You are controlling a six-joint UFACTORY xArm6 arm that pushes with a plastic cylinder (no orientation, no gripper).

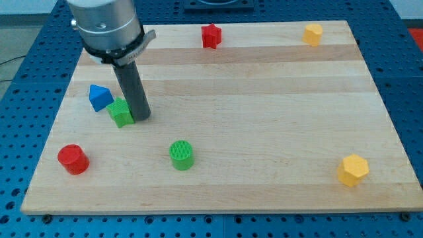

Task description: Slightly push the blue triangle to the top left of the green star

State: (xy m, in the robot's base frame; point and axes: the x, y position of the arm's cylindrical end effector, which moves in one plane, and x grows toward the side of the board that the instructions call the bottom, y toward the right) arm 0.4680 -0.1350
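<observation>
The blue triangle [99,96] lies near the board's left edge. The green star [121,113] sits just to its lower right, touching or almost touching it. My tip [141,118] rests on the board right against the green star's right side, so the star lies between the tip and the blue triangle. The dark rod rises from the tip to the arm's grey body at the view's top left.
A red cylinder [73,159] stands at the lower left, a green cylinder [181,155] at the lower middle. A red star [211,36] and a yellow block [312,34] lie along the top edge. A yellow hexagon [353,170] sits at the lower right. The wooden board [264,99] lies on a blue perforated table.
</observation>
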